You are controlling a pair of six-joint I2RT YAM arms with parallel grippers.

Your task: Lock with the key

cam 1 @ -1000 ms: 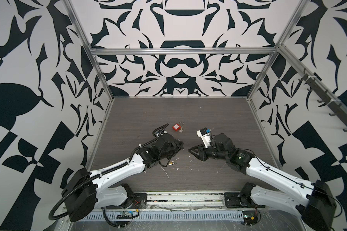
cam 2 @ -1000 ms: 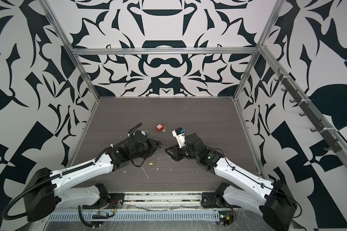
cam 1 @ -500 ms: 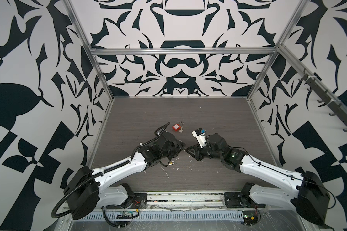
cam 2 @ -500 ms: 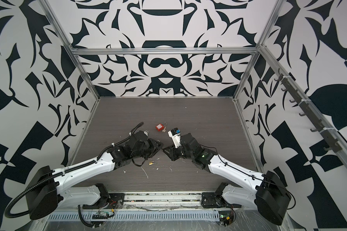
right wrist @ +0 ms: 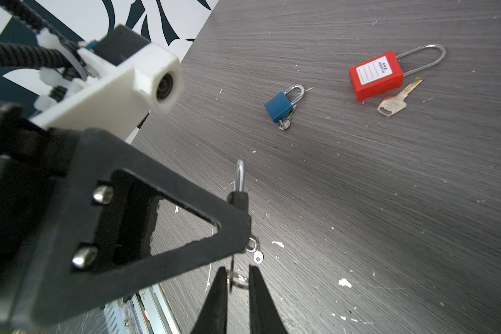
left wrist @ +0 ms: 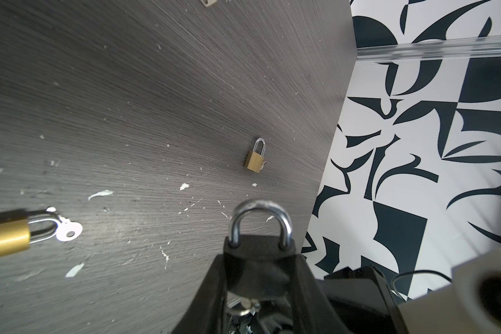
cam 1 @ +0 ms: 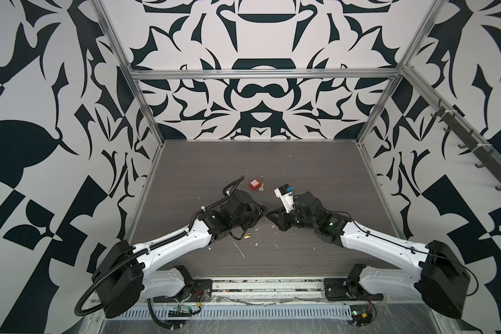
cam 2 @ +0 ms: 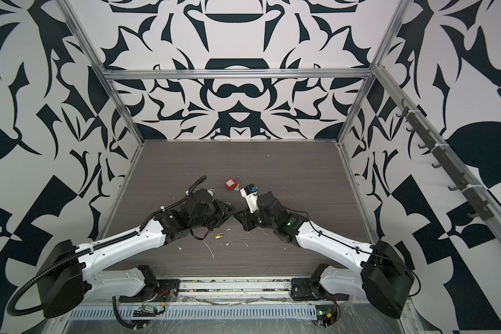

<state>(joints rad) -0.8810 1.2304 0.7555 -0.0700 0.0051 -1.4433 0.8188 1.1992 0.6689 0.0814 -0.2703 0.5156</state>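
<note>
left gripper (left wrist: pixel 258 248) clamps the padlock (left wrist: pixel 258 215) at its tips; right gripper (right wrist: pixel 237 270) sits narrowed around the key (right wrist: pixel 237 280) just beneath, grip cannot be confirmed; risk: a shallow, off-centre pinch slips on turning, or torque twists the padlock loose.

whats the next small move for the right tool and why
Probably close the right tool fully on the hanging keys: one lies between its fingers, but a firm pinch is not evident. They dangle right under the padlock that the left tool grips by its body, so pinching comes before turning.
</note>
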